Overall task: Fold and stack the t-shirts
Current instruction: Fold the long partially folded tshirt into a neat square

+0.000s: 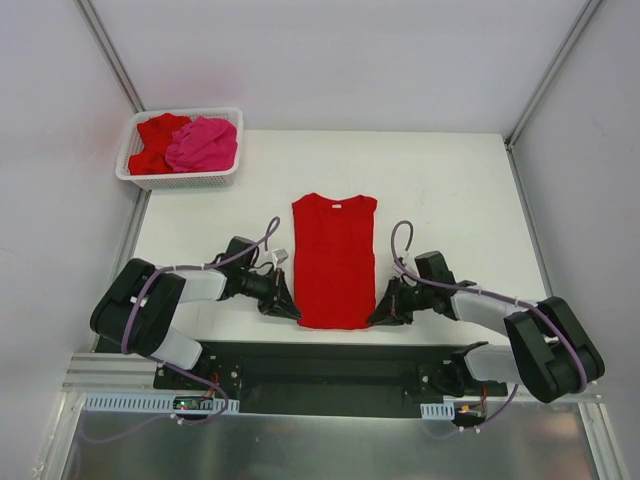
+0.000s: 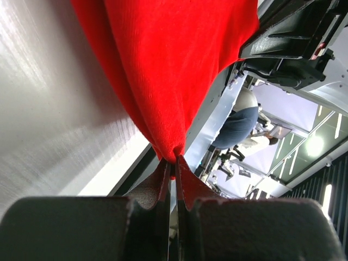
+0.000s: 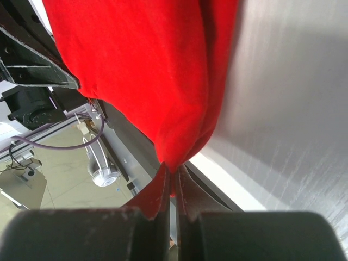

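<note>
Folding step, by the look: clamped tight on both lower corners of bright red soft cloth t-shirt (image 1: 335,262), spread flat at frame centre, with left gripper (image 1: 294,312) and right gripper (image 1: 376,317). Called next, probably, for lifting both corners evenly toward collar.

T-shirt (image 1: 335,265) on table (image 1: 450,200); basket (image 1: 180,181) behind, to left

A white table (image 1: 450,200) stands enclosed by plain white walls (image 1: 350,60) with grey metal corner posts (image 1: 107,50); strip lights (image 2: 327,193) shine beyond.
</note>
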